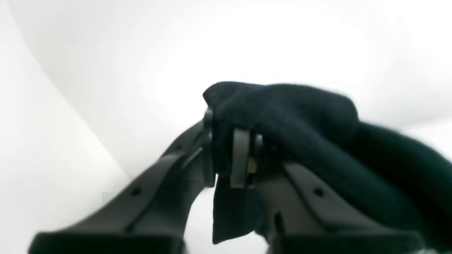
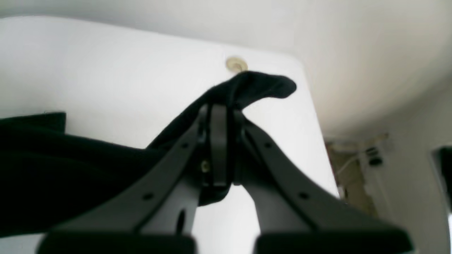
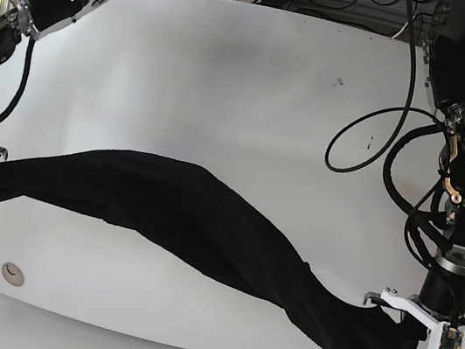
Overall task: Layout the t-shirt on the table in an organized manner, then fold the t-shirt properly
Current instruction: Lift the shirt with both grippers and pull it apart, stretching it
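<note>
White table (image 3: 232,68), stretched t-shirt (image 3: 198,222)

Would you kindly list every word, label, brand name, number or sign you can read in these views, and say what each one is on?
There is no readable text in any view.
The t-shirt shows only plain black cloth; no print is visible.
The table carries a few dark specks, not letters.
The left tool and right tool, both shut on the shirt, bear no legible markings.
</note>
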Controlling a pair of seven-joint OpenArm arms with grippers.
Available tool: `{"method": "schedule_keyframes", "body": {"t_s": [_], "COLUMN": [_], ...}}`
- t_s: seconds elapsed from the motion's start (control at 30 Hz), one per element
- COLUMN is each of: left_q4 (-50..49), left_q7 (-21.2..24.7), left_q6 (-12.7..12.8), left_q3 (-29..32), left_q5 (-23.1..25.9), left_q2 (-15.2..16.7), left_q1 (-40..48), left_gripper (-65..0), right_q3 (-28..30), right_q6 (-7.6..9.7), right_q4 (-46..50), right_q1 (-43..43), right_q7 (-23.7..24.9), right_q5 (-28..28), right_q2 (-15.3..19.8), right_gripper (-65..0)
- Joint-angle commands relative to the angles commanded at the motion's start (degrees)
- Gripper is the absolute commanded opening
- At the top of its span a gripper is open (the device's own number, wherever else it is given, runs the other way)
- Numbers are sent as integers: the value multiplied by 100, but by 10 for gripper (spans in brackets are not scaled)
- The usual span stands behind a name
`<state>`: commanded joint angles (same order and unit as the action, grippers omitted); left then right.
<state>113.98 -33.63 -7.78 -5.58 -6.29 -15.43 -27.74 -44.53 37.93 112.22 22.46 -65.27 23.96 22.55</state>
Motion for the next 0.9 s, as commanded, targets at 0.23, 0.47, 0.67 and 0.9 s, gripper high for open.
{"method": "schedule_keyframes", "body": {"t_s": [0.23,0.47,0.67,0.9], "left_q4": [0,-9,-26,-105], "left_q7": [-176,-536,-659,-659], "left_q6": [0,0,0,0], "left_q3": [18,18,35,35], "left_q5": [0,-9,-18,0], "left_q2": [0,0,0,0], "left_q1": [-651,-1433,-1908,-2593], "left_gripper": [-650,-650,-650,-650], "right_q3": [360,800,1116,1670], "right_q6": [0,0,0,0], "right_q4": [-343,-1002,-1530,-2031], "right_q1": [747,1679,2453,3393], "right_q7": [0,18,26,44], "right_q5": [-9,9,26,-9], "right_q2": [308,668,782,791], "right_gripper": [-648,-648,-648,-648]}}
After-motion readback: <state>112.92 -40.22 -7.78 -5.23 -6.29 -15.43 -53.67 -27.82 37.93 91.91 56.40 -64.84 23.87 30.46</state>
